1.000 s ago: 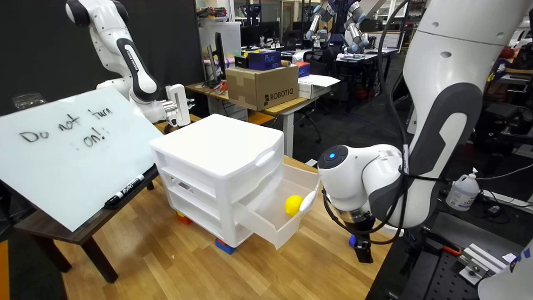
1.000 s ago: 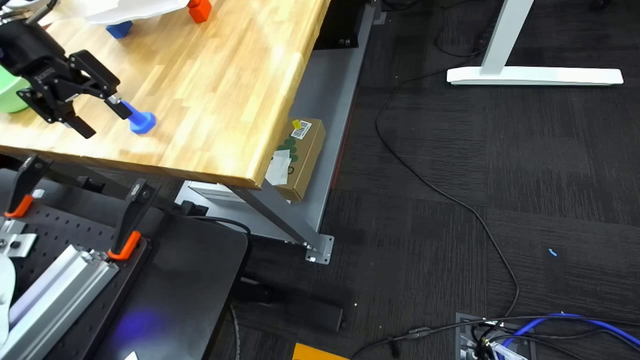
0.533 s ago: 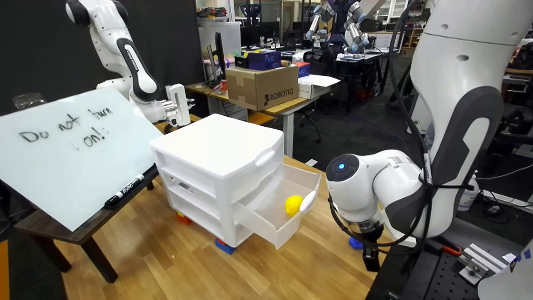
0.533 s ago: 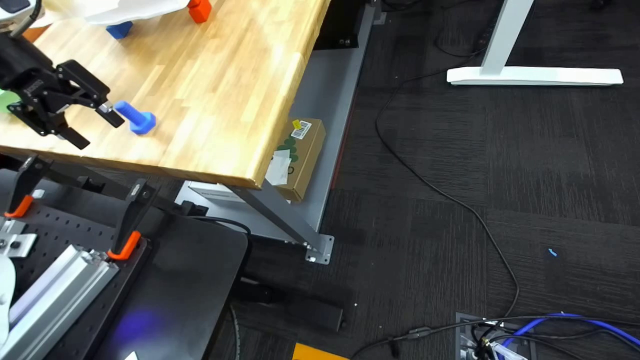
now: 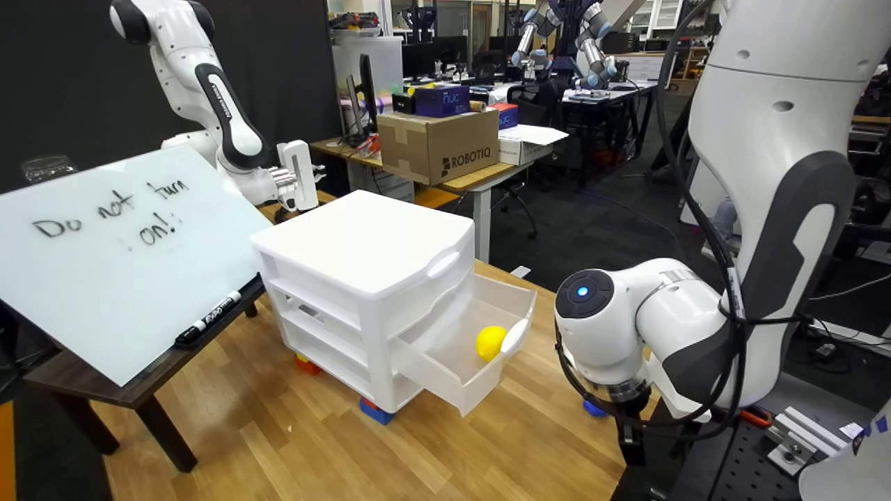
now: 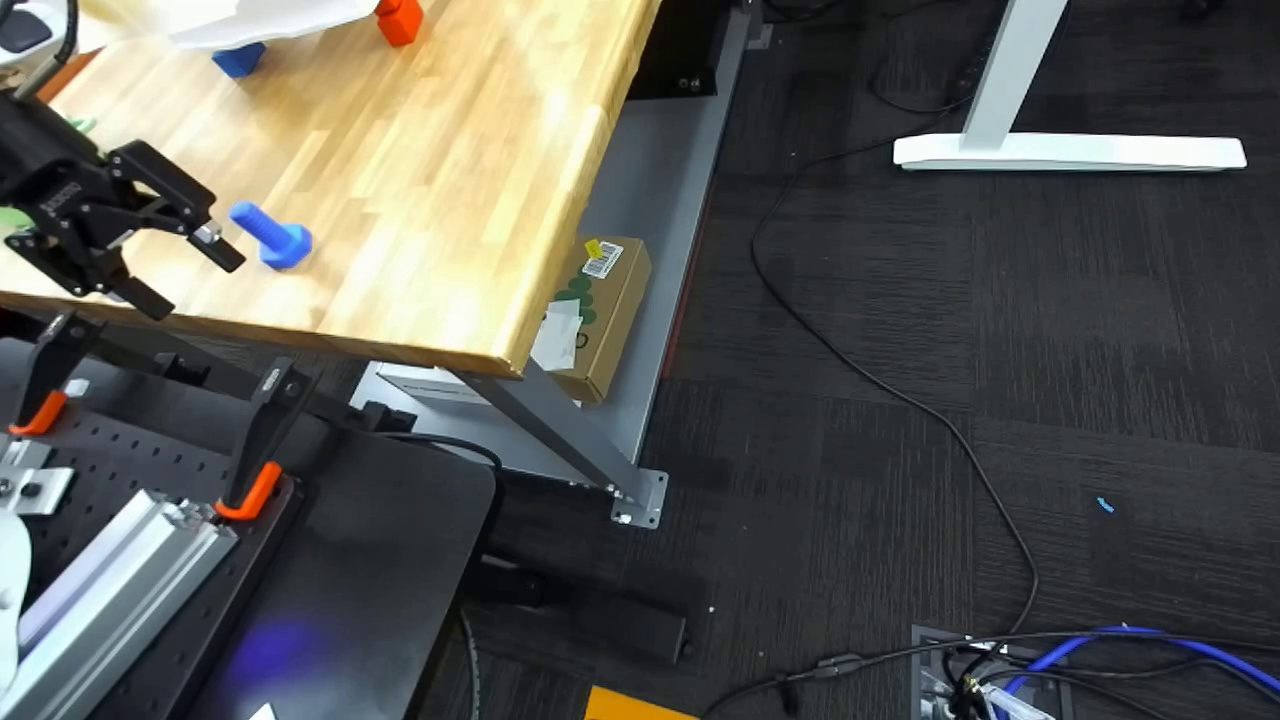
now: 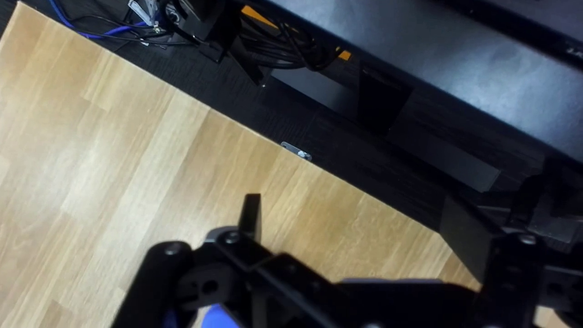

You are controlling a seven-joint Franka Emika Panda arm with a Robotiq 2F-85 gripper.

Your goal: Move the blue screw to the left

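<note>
The blue screw [image 6: 284, 246] is a bright-blue bolt with a wide head, on the wooden table near its front edge. It shows partly behind the arm in an exterior view [image 5: 594, 409], and a bit of blue [image 7: 218, 317] shows behind the gripper's finger linkage in the wrist view. My gripper [image 6: 190, 283] is open and empty beside the screw, close to the table's front edge, with a small gap between the nearer finger and the screw in that exterior view. In the wrist view the gripper's fingers [image 7: 360, 223] are spread wide over bare wood.
A white drawer unit [image 5: 362, 243] stands on the table with one drawer pulled out, holding a yellow ball [image 5: 491, 342]. A whiteboard [image 5: 125, 243] stands beside it. A green object [image 6: 14, 219] is partly behind the gripper. A black cart with orange clamps [image 6: 262, 490] adjoins the table.
The gripper has moved away from the blue screw, toward the table's front edge, staying open. More of the screw's shaft is uncovered. The screw itself has not moved.
</note>
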